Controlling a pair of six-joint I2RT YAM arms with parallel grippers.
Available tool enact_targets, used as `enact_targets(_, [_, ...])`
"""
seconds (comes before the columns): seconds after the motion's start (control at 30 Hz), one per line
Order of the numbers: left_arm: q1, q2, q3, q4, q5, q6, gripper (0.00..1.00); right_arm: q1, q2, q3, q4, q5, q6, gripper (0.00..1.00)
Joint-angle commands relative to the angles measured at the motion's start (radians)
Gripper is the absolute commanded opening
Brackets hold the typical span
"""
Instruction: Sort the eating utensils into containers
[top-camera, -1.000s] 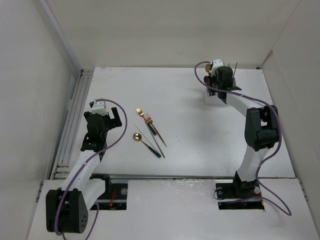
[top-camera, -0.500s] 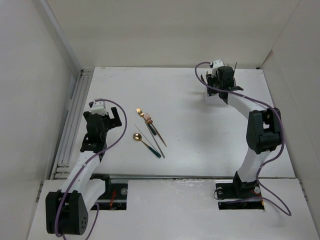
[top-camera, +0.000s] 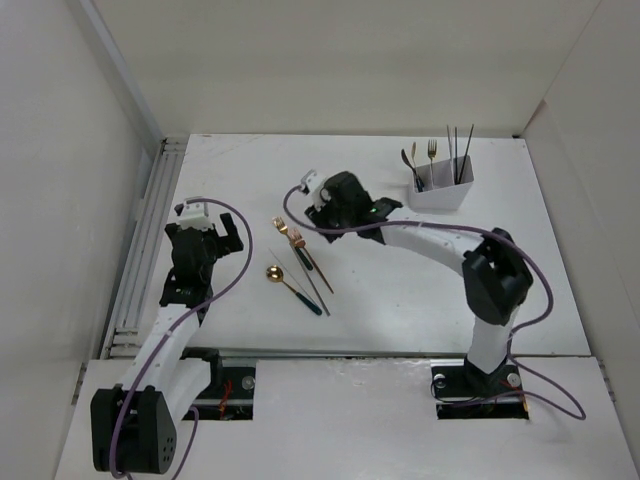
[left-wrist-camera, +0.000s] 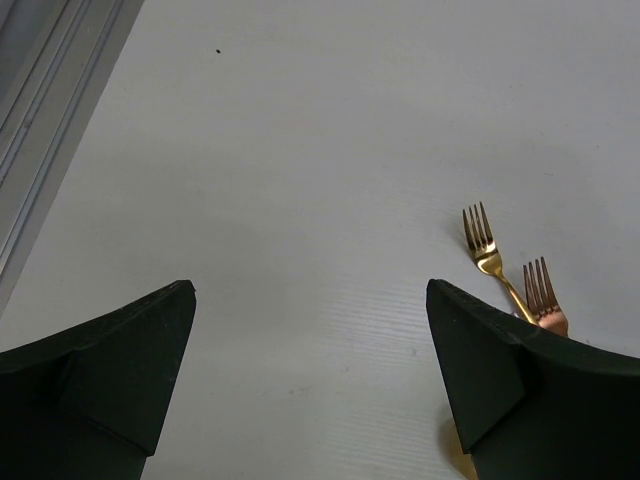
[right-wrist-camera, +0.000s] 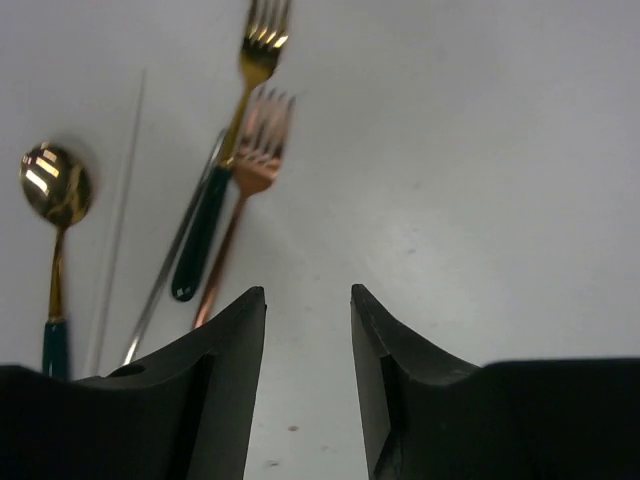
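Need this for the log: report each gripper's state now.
Left gripper: wide open, holding nothing.
Right gripper: partly open, nothing between the fingers.

- White table, one.
- White bin, stood at far right.
- Gold fork and copper fork, touching, lay left of centre.
- Gold spoon and thin sticks, alongside the forks.

Bright, even light with soft shadows (right wrist view blurry).
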Motion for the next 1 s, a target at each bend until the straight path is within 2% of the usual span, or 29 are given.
enact_targets(0.0, [0.004,-0.029,0.007,0.034,-0.001,-0.024,1.00,0.042,0.069,0.015,-0.094,-0.028,0.073,0.45])
enact_targets(0.13, [-0.006,-0.040,-0.012,0.034,0.008,-0.024,1.00,0.054,0.115,0.025,-0.028,-0.074,0.118,0.27])
enact_targets(0.23, [-0.015,-0.049,-0.013,0.034,0.008,-0.024,1.00,0.054,0.165,0.047,-0.031,-0.099,0.118,0.27])
enact_targets(0.4, [-0.024,-0.071,-0.022,0.025,0.008,-0.024,1.00,0.094,0.196,0.048,-0.007,-0.108,0.118,0.33])
enact_targets(0.7, [-0.024,-0.098,-0.031,0.003,-0.003,-0.024,1.00,0.103,0.271,0.082,0.015,-0.108,0.129,0.33])
enact_targets(0.97, [-0.033,-0.098,-0.031,0.003,-0.003,-0.024,1.00,0.103,0.311,0.114,-0.014,0.030,0.140,0.28])
